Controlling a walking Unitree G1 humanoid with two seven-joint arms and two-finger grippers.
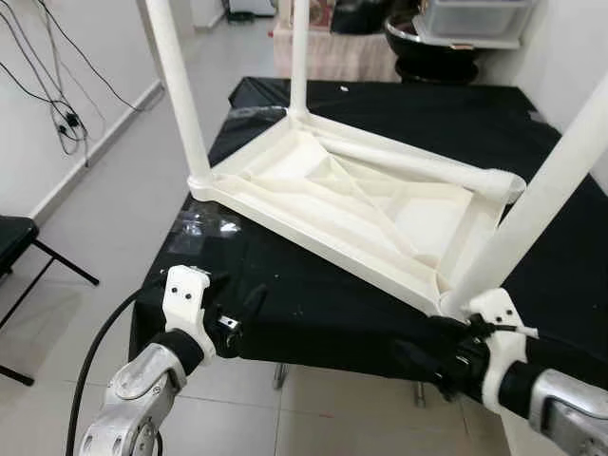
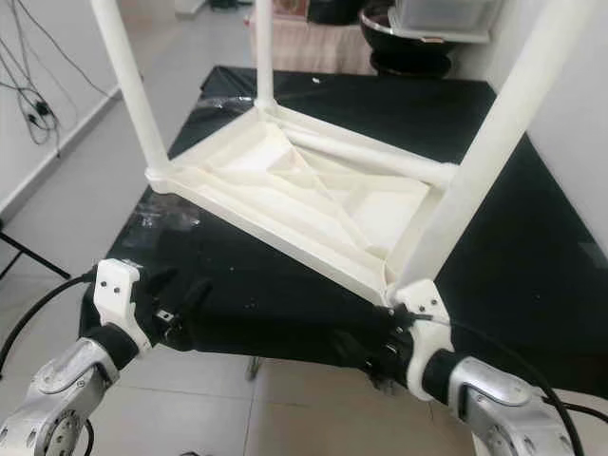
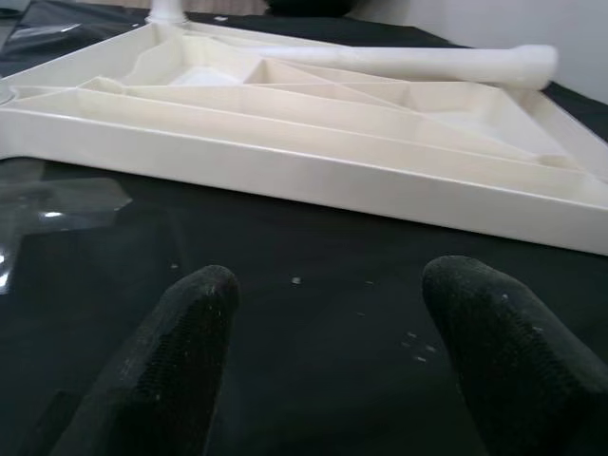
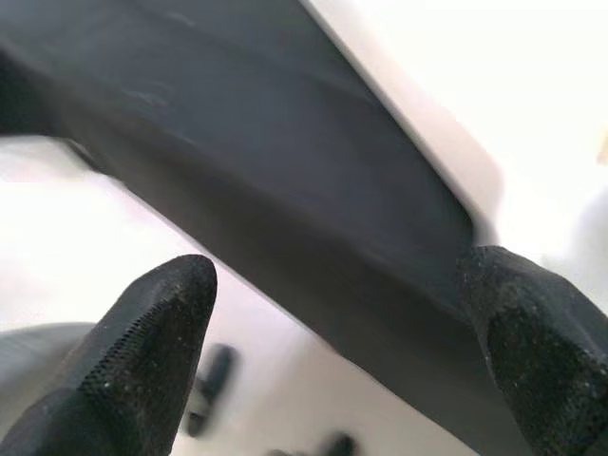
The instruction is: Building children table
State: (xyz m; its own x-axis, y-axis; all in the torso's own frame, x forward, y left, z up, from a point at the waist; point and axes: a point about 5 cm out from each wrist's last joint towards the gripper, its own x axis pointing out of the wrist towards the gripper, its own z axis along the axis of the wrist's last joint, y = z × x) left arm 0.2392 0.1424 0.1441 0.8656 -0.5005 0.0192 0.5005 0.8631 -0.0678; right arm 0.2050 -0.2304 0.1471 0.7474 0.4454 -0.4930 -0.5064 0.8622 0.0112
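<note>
Three white cylindrical legs (image 1: 180,104) stand upright from the upturned white plastic children's table top (image 1: 361,214), and a fourth white leg (image 1: 408,161) lies loose across its ribbed underside, its end near the far corner on your right. The top rests at an angle on the black-covered work table (image 1: 313,313), just ahead of both grippers.

Your left gripper (image 3: 323,351) hovers low over the black cover at the near edge, its fingers (image 3: 180,342) spread apart and holding nothing. Straight ahead of it runs the long near rim of the white top, apart from the fingertips, with a bare strip of black cover between. A patch of clear plastic film (image 1: 204,223) lies on the cover ahead and to its outer side.

Your right gripper (image 4: 332,342) sits at the near edge of the work table, just below the corner where the nearest upright leg (image 1: 551,180) joins the top. Its fingers (image 4: 142,351) are also spread and empty, with the cover's edge running between them and pale floor (image 1: 123,199) beneath.

Beyond your left arm, the floor is open up to a black chair (image 1: 24,247).
</note>
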